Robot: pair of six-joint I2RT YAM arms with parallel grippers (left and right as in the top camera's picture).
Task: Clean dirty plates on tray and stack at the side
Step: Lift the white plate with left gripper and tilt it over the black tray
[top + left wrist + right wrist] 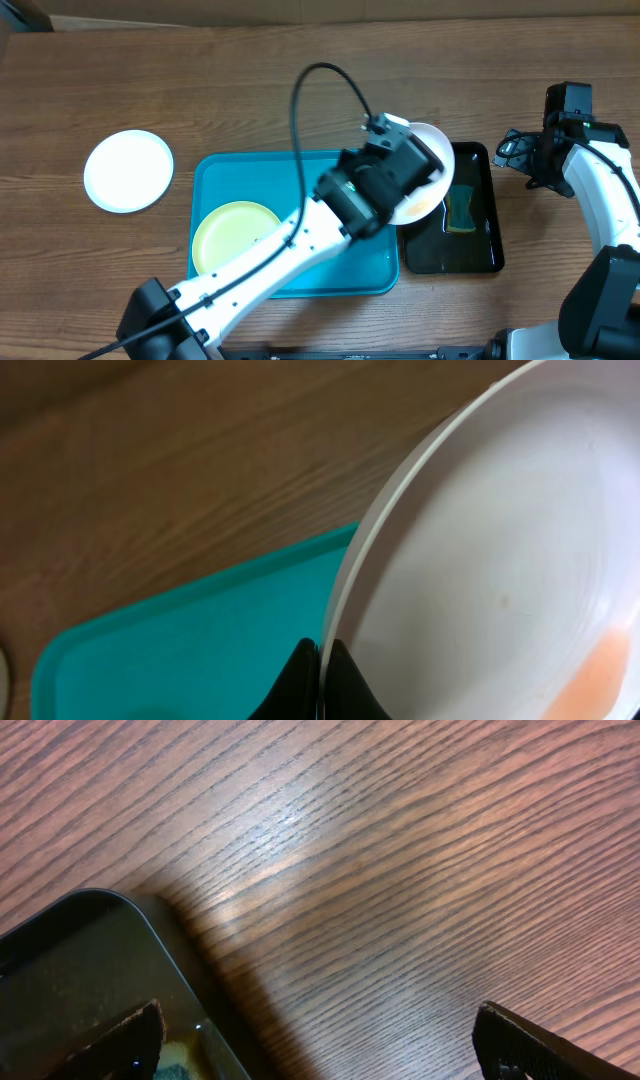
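My left gripper (322,660) is shut on the rim of a white plate (428,190), holding it tilted over the left edge of the black tray (480,262). In the left wrist view the plate (500,560) fills the right side and shows an orange smear near its lower right. A pale yellow plate (232,232) lies in the turquoise tray (300,170). Another white plate (128,171) lies on the table at the far left. My right gripper (320,1040) is open and empty above the table by the black tray's far right corner.
A yellow-green sponge (461,210) lies in the black tray, which holds some liquid. The black tray's corner (90,950) shows in the right wrist view. The table's back edge runs along the top of the overhead view.
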